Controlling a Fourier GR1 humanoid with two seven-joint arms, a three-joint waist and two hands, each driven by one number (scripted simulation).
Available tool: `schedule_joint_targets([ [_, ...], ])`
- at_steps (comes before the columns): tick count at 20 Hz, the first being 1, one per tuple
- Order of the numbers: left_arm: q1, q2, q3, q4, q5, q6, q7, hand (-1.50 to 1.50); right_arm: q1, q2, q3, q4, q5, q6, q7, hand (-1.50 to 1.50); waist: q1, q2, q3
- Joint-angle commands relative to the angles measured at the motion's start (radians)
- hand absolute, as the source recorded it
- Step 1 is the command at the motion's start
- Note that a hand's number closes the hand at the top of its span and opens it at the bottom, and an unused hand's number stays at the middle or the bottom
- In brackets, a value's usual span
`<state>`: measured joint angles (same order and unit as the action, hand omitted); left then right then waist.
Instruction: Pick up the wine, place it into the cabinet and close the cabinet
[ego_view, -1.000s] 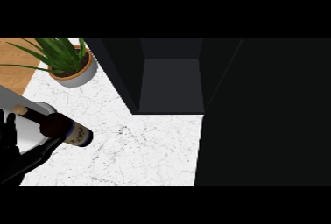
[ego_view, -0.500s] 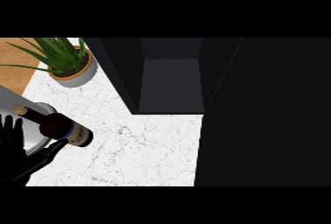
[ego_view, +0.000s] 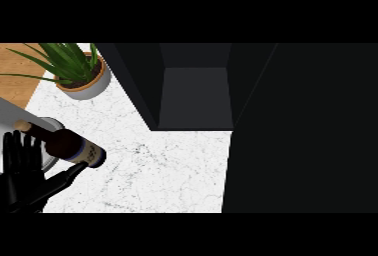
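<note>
We note left hand spread wide beside wine bottle at left edge of counter; marble runs to open cabinet.

The counter across the lower middle of the frame looks like polished white marble, smooth, with fine grey veins and specks. At the upper left a strip of warm wood shows a faint grain. The pot there looks like smooth pale ceramic with a tan rim, and its leaves are glossy green. The cabinet is dark and matt, without shine. At the left, the wine is dark glass with a paper-like label and a tan top, above a smooth grey plate. The left hand is matt black.
</note>
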<state>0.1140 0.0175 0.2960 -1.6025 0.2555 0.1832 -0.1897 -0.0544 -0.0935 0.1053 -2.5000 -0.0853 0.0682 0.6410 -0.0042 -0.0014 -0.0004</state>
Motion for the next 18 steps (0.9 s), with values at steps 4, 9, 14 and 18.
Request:
schedule_joint_targets([
  [4,0.029,0.004,0.013,0.035,0.027,-0.045,-0.046,-1.5,-0.011,0.006,0.02,-0.159,-0.027,-0.037,0.109,-1.5,0.004,-0.001,0.0],
  [9,-0.093,-0.005,0.008,0.225,-0.011,-0.017,-0.14,-1.5,-0.001,-0.012,-0.033,-0.144,-0.092,-0.006,0.081,-1.5,-0.003,0.001,0.0],
  [14,-0.087,0.021,0.027,0.254,0.024,-0.056,-0.141,-1.5,0.001,-0.018,-0.036,-0.166,-0.104,0.007,0.107,-1.5,-0.002,0.0,0.0],
  [18,-0.119,0.035,0.058,0.395,0.046,-0.106,-0.244,-1.5,-0.048,-0.002,-0.043,-0.107,-0.087,-0.008,0.103,-1.5,0.0,0.001,0.0],
])
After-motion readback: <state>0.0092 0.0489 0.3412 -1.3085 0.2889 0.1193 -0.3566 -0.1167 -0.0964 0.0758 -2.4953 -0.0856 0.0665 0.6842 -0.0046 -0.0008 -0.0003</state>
